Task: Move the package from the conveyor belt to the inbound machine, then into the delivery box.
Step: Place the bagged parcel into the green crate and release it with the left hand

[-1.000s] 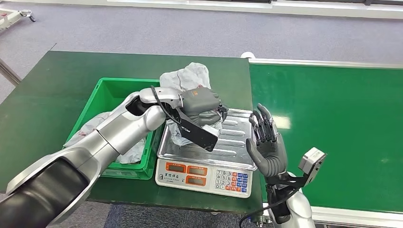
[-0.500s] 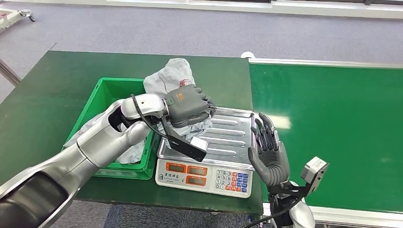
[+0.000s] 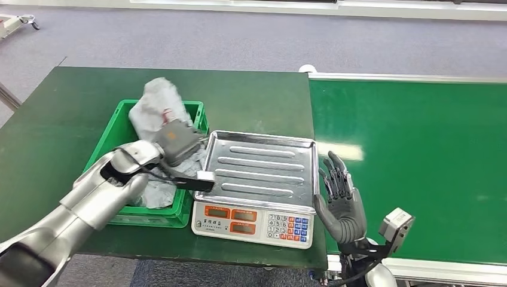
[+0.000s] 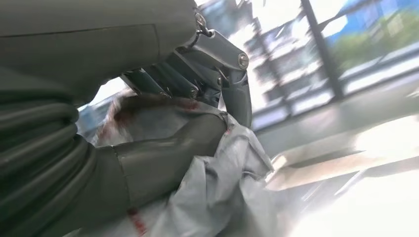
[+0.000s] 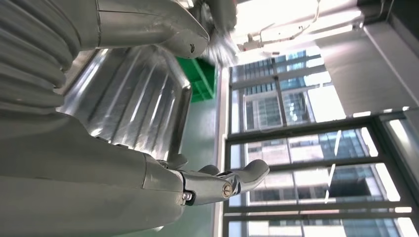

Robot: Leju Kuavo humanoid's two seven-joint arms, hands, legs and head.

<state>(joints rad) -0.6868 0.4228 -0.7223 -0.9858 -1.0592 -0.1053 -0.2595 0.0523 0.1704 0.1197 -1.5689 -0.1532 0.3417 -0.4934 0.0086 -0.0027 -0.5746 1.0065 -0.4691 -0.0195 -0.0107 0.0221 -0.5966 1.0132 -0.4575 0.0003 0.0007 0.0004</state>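
Two hands seen: right hand [image 3: 339, 203] held up with fingers spread, nothing in it, beside the scale [image 3: 257, 179]. Grey package [image 3: 156, 110] is grasped by left hand [image 3: 177, 142] over the green bin [image 3: 119, 128], off the tray.

A dark green table [image 3: 72, 101] carried a green crate [image 3: 122, 122] at about nine o'clock and a weighing scale [image 3: 251, 224] with a steel tray at six o'clock, touching. A green conveyor belt [image 3: 418, 155] adjoined at three o'clock.
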